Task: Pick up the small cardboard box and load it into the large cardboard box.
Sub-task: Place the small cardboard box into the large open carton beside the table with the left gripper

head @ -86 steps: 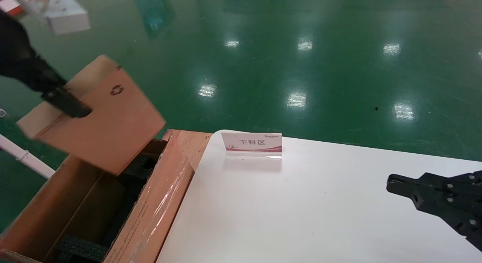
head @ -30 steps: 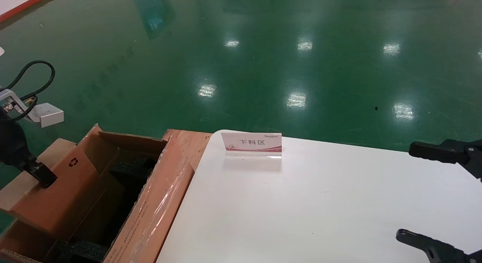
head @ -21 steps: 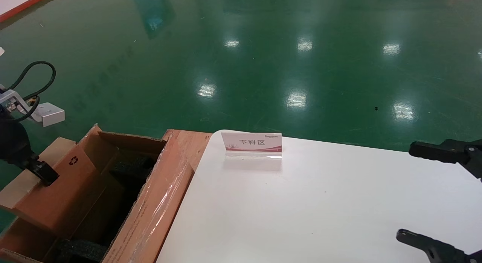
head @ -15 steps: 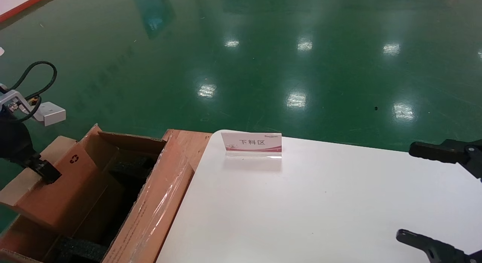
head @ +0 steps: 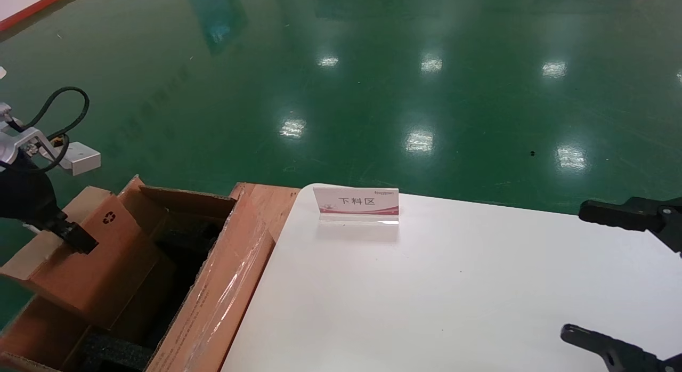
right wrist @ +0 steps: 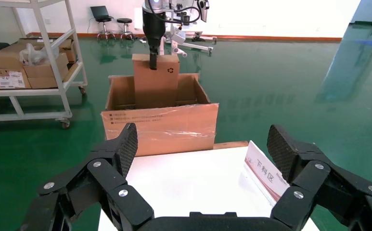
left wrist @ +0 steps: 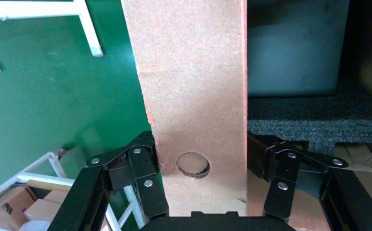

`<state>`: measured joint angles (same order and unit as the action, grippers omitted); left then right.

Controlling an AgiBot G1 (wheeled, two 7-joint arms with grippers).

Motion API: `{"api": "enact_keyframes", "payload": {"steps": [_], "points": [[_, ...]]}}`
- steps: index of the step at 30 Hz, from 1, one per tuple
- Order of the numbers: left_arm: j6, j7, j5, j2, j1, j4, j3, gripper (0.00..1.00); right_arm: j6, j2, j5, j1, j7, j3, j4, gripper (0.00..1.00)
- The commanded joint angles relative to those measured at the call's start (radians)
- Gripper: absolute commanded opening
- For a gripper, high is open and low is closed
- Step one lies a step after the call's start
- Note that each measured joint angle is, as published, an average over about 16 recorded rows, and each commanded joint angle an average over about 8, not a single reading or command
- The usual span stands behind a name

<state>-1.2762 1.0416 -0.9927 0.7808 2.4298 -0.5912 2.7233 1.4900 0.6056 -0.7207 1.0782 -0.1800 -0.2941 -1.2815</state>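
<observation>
A: Item one, small cardboard box [head: 90, 260]: slim carton, upright and tilted, lower part inside the large cardboard box [head: 213, 302], upper part above the rim. Recycling mark on the broad face; round hole on the pale narrow edge.

B: Holder?

A: Left gripper [left wrist: 208, 185]: clamped across the narrow edge beside the hole, one finger on each broad face. Positioned over the large carton's outer side, off the left edge of the surface [head: 426, 286].

B: Right gripper [right wrist: 203, 149]?

A: Spread wide, holding nothing, parked over the right edge of the surface.

B: Contents of the large carton?

A: Black foam block [left wrist: 318, 118] at the bottom, another dark foam piece toward the far end; the slim carton partly in. Nothing else discernible. Glossy tape along the flap nearest the surface.

B: Step in hand?

A: Judged: loading, insertion partly done. Next move calls for lowering straight between wall and foam until seated, then release. Risk: bottom corner catching on foam.

B: Other entries?

A: Sign stand [head: 356, 204] near the far left corner of the surface.
</observation>
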Motion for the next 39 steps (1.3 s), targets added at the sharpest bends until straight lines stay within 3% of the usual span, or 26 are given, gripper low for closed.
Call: {"api": "enact_keyframes", "payload": {"steps": [1, 39], "points": [[0.005, -0.003, 0.004, 0.002, -0.012, 0.009, -0.003, 0.0, 0.0, 0.0, 0.0, 0.0, 0.0, 0.0, 0.0, 1.0], [0.017, -0.043, 0.098, 0.066, -0.343, 0.292, -0.053, 0.0, -0.001, -0.001, 0.002, 0.0, 0.001, -0.002, 0.0, 1.0]]}}
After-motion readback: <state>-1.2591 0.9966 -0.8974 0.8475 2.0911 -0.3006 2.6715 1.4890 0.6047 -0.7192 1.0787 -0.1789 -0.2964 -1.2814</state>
